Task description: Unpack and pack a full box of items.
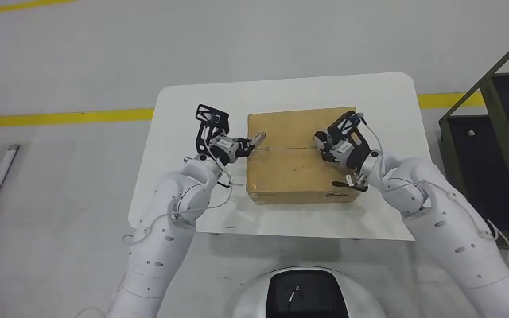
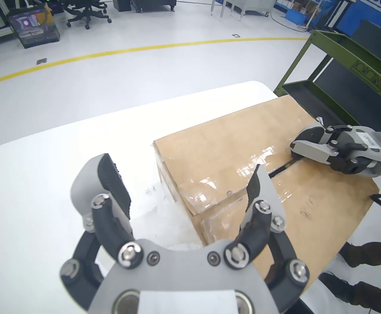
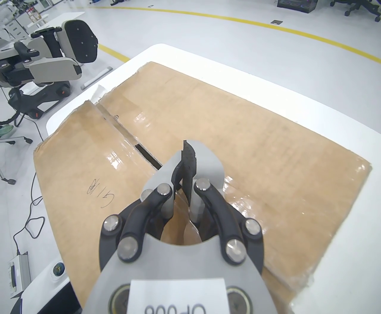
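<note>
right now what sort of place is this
Probably a robotics lab or workshop hall: a yellow line painted on the pale floor, a green metal cart beside the table, office chairs behind.

My claw (image 3: pixel 188 157), fingers pressed together, sat over the taped seam of the cardboard box (image 3: pixel 268 154), tips beside a dark slit (image 3: pixel 147 156). Box's far corner lay near a rounded corner of the white table (image 3: pixel 297 98).

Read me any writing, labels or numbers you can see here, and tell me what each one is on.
On the box top: a handwritten pen scrawl, not legible as words.
On the right hand: a white printed label, small and tilted in the left wrist view, upside down and cut by the edge in its own; not readable in full.
On the cart rim: raised letters, partly cut off, unreadable.
</note>
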{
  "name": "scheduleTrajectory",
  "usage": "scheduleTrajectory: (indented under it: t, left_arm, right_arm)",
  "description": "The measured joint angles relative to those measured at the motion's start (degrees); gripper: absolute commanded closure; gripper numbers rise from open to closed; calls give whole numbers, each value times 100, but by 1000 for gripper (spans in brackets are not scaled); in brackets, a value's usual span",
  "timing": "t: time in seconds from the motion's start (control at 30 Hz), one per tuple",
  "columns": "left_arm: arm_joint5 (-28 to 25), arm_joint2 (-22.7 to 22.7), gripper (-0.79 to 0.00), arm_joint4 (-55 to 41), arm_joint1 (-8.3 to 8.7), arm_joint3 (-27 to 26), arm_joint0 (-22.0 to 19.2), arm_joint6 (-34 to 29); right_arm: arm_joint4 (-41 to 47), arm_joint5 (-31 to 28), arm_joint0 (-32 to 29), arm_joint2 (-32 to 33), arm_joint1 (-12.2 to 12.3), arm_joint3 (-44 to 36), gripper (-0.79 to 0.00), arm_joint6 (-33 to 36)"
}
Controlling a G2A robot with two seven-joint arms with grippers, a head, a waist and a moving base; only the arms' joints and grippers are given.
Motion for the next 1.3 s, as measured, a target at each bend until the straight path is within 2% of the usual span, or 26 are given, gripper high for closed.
scheduleTrajectory:
  t: [0.17,0.3,0.47,0.67,1.03,1.3]
  left_arm:
    - [-7,-155,-785,231,23,-178,-64,-113]
    - [-151,-459,-785,757,123,-507,145,-374]
    - [-700,-941,-785,1742,313,-1121,709,-887]
    - [-901,-1315,-785,2617,442,-1681,1543,-880]
    - [-915,-1308,-785,2612,445,-1688,1547,-864]
    - [-1496,-1094,-785,3759,509,-1560,1739,-680]
  right_arm:
    - [-16,9,-16,17,-1,-16,0,-2]
    - [-29,-6,-18,35,0,-15,0,12]
    - [-26,-31,4,26,-7,5,0,25]
    - [-26,-38,37,-55,-28,53,0,8]
    - [4,-36,86,-127,-58,119,0,9]
    - [17,-33,134,-156,-77,155,0,-4]
